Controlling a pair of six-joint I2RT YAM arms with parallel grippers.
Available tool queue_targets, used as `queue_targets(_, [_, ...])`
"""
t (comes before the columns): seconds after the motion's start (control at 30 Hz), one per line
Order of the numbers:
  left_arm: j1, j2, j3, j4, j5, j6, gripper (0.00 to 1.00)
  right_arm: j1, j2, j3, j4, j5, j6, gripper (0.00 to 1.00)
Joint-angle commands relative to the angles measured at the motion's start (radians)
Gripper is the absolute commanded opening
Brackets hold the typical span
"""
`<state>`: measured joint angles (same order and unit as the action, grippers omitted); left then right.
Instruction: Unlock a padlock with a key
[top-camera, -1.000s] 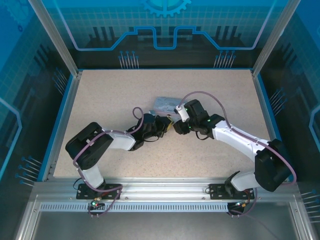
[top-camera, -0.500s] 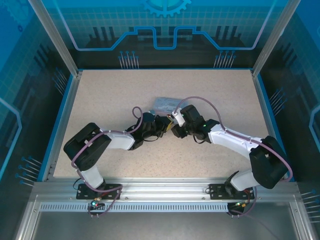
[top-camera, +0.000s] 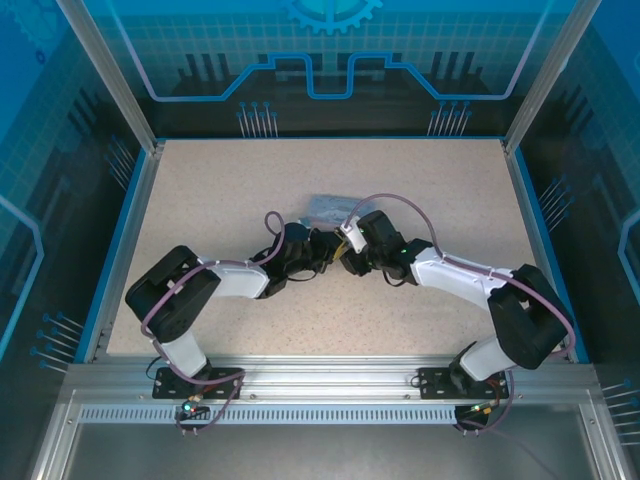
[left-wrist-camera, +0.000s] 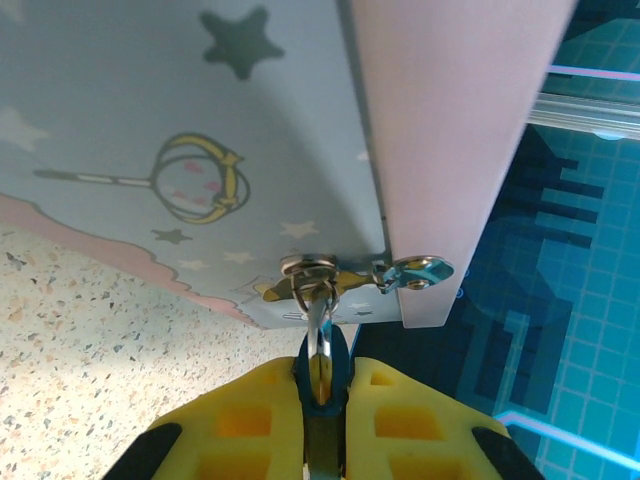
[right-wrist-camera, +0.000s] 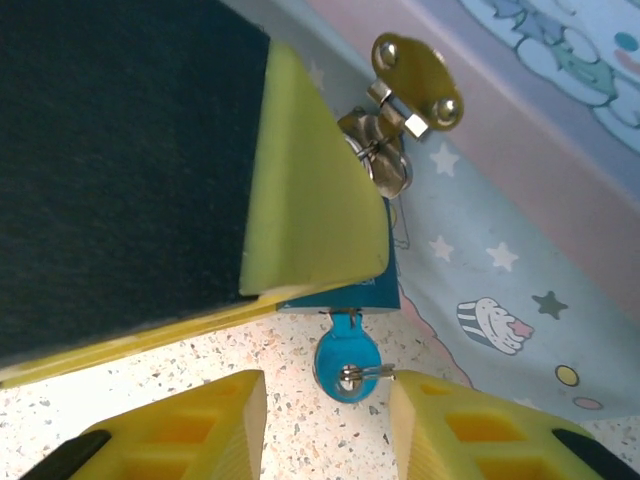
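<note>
On my left wrist feed the left gripper (left-wrist-camera: 322, 390) is clenched on the padlock (left-wrist-camera: 319, 345), whose silver shackle runs up through the clasp (left-wrist-camera: 405, 271) on the edge of the tin (left-wrist-camera: 150, 100). From the right wrist I see the key (right-wrist-camera: 343, 363), its blue head sticking out below the padlock. The right gripper (right-wrist-camera: 326, 388) is released, one yellow finger on either side of that head. The small key ring (right-wrist-camera: 368, 373) may be brushing one finger, I can't be sure. Overhead, both grippers meet just in front of the tin on the speckled table (top-camera: 230, 190), the padlock too small for me to make out there
</note>
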<state>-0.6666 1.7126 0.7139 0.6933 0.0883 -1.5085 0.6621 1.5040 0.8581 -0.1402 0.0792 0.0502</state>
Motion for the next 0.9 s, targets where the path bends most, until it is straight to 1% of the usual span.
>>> queue_targets(0.0, [0.007, -0.036, 0.041, 0.012, 0.028, 0.03, 0.0, 0.014, 0.018, 0.013, 0.029, 0.011, -0.012, 0.37])
queue_targets(0.27, [0.007, -0.037, 0.041, 0.002, 0.03, 0.035, 0.0, 0.014, 0.03, 0.015, 0.029, 0.015, -0.01, 0.32])
queue_targets(0.3, [0.008, -0.036, 0.041, 0.002, 0.03, 0.035, 0.0, 0.014, 0.031, 0.044, 0.028, 0.016, -0.01, 0.31])
queue_targets(0.4, [0.007, -0.034, 0.039, 0.003, 0.031, 0.035, 0.0, 0.013, 0.03, 0.053, 0.025, 0.016, -0.008, 0.28])
queue_targets(0.57, [0.007, -0.028, 0.036, 0.01, 0.03, 0.033, 0.0, 0.008, 0.017, 0.061, 0.02, -0.01, -0.002, 0.18])
queue_targets(0.63, [0.008, -0.025, 0.034, 0.013, 0.03, 0.032, 0.0, 0.003, 0.012, 0.064, 0.015, -0.039, 0.003, 0.12])
queue_targets(0.77, [0.007, -0.024, 0.033, 0.015, 0.029, 0.032, 0.0, -0.002, 0.01, 0.064, 0.007, -0.084, 0.012, 0.05])
queue_targets(0.87, [0.008, -0.018, 0.033, 0.022, 0.03, 0.031, 0.0, -0.01, 0.013, 0.06, 0.005, -0.116, 0.024, 0.03])
